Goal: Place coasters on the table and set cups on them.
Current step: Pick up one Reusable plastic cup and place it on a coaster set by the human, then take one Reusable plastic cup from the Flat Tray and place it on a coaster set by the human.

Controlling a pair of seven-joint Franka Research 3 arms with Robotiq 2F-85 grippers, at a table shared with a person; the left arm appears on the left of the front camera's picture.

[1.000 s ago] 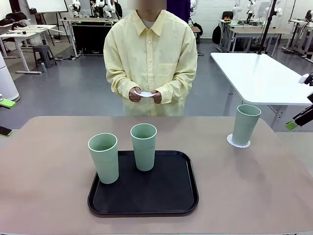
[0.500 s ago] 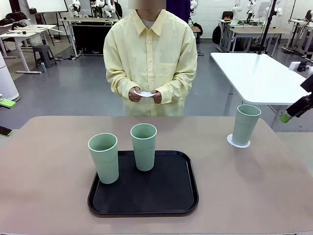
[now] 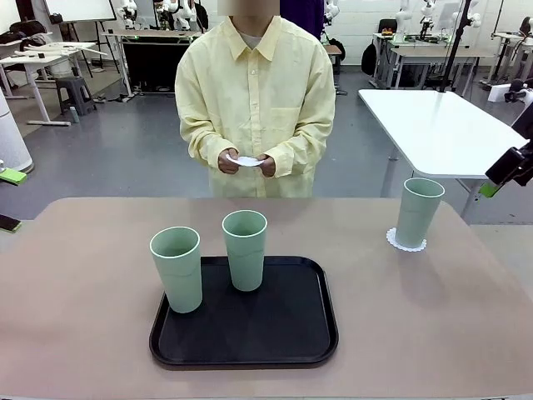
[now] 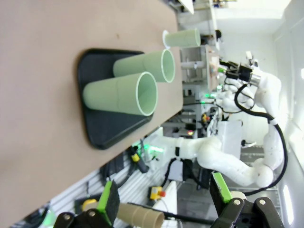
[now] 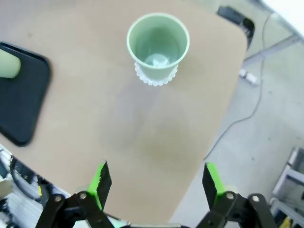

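Two mint-green cups stand upright on the black tray at the middle of the table. A third cup stands on a white scalloped coaster at the far right of the table. The person's hands hold another white coaster at waist height. My right gripper hangs open in the air at the picture's right edge, up and to the right of that cup; its wrist view looks down into the cup and its coaster, with the gripper holding nothing. My left gripper is open and holds nothing, well away from the tray cups.
The person in a yellow shirt stands at the table's far side. A white table stands behind to the right. The tabletop has free room left of the tray and between the tray and the right cup. The table's right edge lies close to that cup.
My right gripper has risen at the picture's right edge, away from the cup on the coaster. Cups, tray and the person's hands have stayed put.
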